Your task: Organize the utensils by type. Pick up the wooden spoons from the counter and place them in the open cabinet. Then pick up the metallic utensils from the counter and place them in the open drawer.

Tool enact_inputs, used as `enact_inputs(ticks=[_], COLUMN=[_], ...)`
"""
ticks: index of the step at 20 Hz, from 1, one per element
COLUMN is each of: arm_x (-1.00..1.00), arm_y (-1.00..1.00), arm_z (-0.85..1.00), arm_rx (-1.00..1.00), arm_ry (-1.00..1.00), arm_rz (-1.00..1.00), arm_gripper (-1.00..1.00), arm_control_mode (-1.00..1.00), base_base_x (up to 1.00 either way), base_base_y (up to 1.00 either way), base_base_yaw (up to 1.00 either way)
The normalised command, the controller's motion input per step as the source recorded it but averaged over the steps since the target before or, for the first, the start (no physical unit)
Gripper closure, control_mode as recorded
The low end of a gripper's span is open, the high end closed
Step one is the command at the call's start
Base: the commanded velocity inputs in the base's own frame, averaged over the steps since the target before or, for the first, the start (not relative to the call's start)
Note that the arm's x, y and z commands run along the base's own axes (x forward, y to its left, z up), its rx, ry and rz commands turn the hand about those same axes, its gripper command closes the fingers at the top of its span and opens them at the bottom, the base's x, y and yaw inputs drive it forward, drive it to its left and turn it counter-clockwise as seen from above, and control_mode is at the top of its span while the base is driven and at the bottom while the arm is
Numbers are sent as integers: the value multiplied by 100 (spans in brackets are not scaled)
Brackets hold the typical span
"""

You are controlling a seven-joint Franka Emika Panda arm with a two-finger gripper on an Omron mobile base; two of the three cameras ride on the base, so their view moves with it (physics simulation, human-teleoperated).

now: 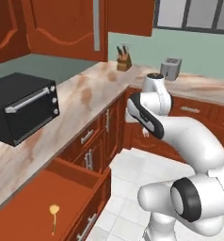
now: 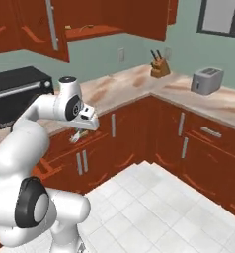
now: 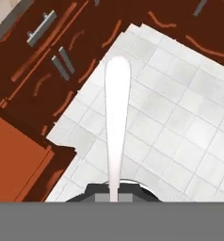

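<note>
Hand view: gripper [image 3: 115,194] clenched on thin metallic utensil [image 3: 117,117], tip toward 12 o'clock. Light, stiff, slippery (pinched at very end). Drawer [image 1: 43,197] at 9 o'clock.

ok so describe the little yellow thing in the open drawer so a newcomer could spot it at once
Start at the black toaster oven on the marble counter, then drop to the open reddish-brown drawer pulled out below it. Near its front lies a small yellow metallic spoon, round bowl and thin handle, the one pale thing on that dark wood.
</note>
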Motion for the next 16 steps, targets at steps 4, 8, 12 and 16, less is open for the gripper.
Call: enact_inputs(ticks=[4, 8, 12, 16], arm_x=[0, 0, 0, 0], arm_y=[0, 0, 0, 0], arm_z=[0, 0, 0, 0], arm_rx=[0, 0, 0, 0], arm_ry=[0, 0, 0, 0], arm_rz=[0, 0, 0, 0], arm_gripper=[100, 100, 100, 100], arm_control_mode=[100, 100, 100, 100], base_base_x=[52, 17, -29, -25], base_base_y=[-20, -32, -40, -54], base_base_yaw=[88, 91, 91, 78])
